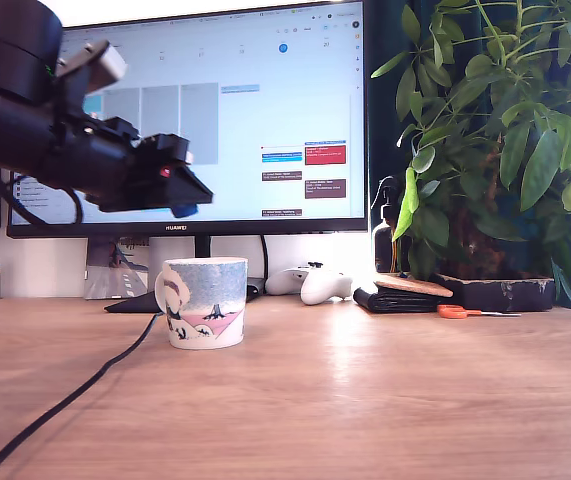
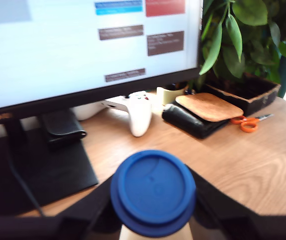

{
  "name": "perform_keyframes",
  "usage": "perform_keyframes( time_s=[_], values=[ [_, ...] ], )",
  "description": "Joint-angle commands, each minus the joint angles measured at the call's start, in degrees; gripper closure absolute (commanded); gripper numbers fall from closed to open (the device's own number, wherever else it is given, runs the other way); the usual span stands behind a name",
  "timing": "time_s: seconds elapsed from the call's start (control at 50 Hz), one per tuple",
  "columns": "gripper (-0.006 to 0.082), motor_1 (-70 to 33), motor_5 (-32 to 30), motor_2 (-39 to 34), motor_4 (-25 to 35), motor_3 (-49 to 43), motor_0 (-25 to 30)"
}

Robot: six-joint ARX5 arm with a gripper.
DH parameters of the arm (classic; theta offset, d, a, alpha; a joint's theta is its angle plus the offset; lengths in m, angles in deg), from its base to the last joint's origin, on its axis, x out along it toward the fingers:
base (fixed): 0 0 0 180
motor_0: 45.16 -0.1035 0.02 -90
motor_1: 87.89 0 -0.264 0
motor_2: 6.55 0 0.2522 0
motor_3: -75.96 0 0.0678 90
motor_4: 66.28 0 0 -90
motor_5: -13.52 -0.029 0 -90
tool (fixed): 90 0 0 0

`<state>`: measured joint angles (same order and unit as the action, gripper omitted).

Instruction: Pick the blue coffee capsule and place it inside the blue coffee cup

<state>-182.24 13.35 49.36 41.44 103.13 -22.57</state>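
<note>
My gripper [image 1: 189, 205] hangs in the air at the exterior view's left, in front of the monitor, shut on the blue coffee capsule [image 1: 184, 211]. Only a small blue bit of the capsule shows there between the black fingertips. The blue coffee cup [image 1: 205, 302] stands upright on the desk, below the gripper and slightly to the exterior view's right. It has a pale speckled blue top, a snowy tree drawing and a pink band. The wrist view shows the capsule's [image 2: 153, 192] round dark-blue flat face filling the gap between the two dark fingers [image 2: 85, 212] of the gripper [image 2: 153, 210].
A monitor [image 1: 225, 110] stands behind on its stand [image 1: 203, 248]. A white game controller [image 1: 310, 283], a black wallet with a cork pad [image 1: 405, 293], orange scissors [image 1: 460, 312] and a potted plant [image 1: 495, 150] lie to the exterior view's right. A black cable [image 1: 85, 385] crosses the desk [image 1: 365, 400].
</note>
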Motion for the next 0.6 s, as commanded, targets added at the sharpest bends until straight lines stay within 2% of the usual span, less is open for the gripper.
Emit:
perform_keyframes(
  time_s=[0.0,0.48,0.52,0.58],
  values=[
    [0.0531,-1.2,0.2,1.6,0.6,-0.2,0.8],
    [0.0530,-3.8,0.2,3.2,1.4,-5.1,2.0],
    [0.0517,-3.8,0.2,3.2,1.6,-5.6,2.0],
    [0.0428,-3.8,0.2,3.2,2.0,-6.3,1.9]
  ],
)
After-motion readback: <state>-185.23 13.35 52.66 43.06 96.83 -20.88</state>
